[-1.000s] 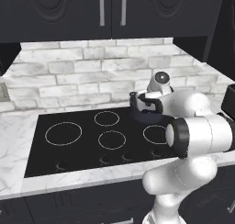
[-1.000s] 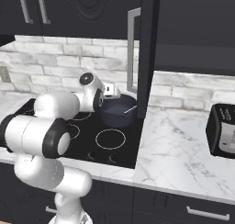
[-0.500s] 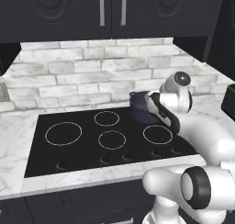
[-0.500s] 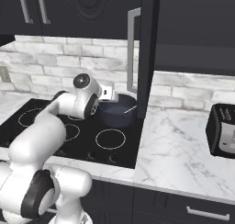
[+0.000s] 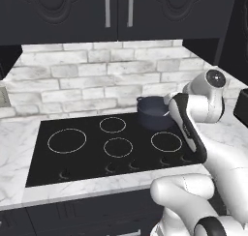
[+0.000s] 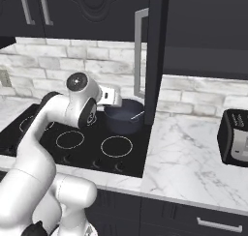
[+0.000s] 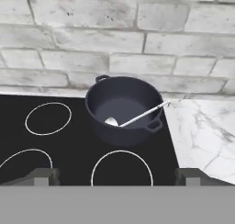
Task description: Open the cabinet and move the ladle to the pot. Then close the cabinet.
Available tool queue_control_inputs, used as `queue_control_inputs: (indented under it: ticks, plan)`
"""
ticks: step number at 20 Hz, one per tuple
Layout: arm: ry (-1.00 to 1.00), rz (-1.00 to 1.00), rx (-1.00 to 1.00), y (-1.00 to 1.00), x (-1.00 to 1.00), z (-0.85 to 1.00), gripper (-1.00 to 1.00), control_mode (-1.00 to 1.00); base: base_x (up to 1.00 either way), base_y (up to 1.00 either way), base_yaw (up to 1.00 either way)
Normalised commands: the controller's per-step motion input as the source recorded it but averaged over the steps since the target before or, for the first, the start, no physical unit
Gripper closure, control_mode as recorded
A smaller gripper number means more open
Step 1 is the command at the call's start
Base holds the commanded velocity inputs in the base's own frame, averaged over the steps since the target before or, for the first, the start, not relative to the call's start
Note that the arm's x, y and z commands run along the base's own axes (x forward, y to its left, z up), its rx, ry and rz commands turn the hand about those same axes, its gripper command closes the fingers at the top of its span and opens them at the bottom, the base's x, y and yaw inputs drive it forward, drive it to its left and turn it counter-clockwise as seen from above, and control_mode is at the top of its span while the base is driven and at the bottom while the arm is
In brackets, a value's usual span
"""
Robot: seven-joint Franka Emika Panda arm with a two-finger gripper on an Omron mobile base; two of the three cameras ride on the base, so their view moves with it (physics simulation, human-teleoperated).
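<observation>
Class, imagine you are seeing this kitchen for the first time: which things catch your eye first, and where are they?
The dark pot stands at the back right of the black cooktop, with the ladle lying inside, its handle leaning over the rim. To the right, the cabinet door stands open over the marble counter, and the open gripper hangs before the pot.

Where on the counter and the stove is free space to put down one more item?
Free: the marble counter between the cooktop and the toaster, and the cooktop's front and left rings. Crowded: the back right corner, where the pot holding the ladle stands by the open cabinet door.
</observation>
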Motion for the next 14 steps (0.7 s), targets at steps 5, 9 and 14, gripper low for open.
queue_control_inputs:
  ticks: [5, 9, 14]
  plan:
    - [-0.02, -0.01, 0.01, 0.00, -0.79, 0.59, -1.00, -1.00, 0.00, 0.00, 0.00]
    - [-0.02, 0.00, 0.00, 0.00, -0.78, 0.61, -1.00, -1.00, 0.00, 0.00, 0.00]
    - [-0.05, 0.00, 0.00, 0.00, -0.74, 0.46, -1.00, -1.00, 0.00, 0.00, 0.00]
